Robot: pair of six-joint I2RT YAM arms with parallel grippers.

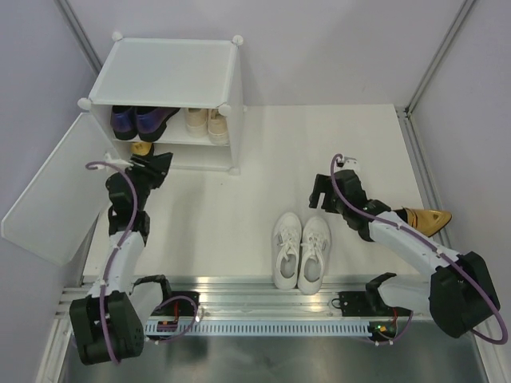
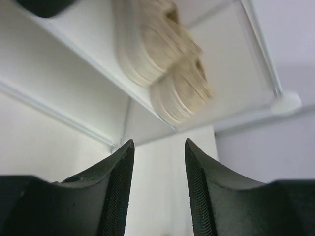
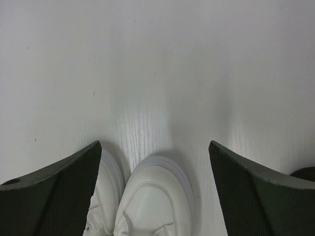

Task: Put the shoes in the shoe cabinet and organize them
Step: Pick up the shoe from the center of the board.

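Tools both empty: left tool [image 1: 156,166] half-open at shoe cabinet [image 1: 168,72] lower compartment, right tool [image 1: 323,191] wide open over white sneakers [image 1: 302,251], so I grab those next.

- Milky translucent white on the shoe cabinet [image 1: 164,72], upper left of the top view; same white on its door panel [image 1: 56,191].
- Glossy deep purple on the loafers [image 1: 136,121].
- Pale beige on the lace-up sneakers [image 1: 206,121].
- Metallic gold on the pointed heel [image 1: 427,217], right edge.
- Plain white on the white sneakers [image 1: 302,251], lower centre, against the off-white table [image 1: 319,152].
- Matte black on the left arm [image 1: 124,231] and right arm [image 1: 399,235], looped with purple cable [image 1: 495,319].
- Fine dotted weave on the black pads [image 3: 74,196].
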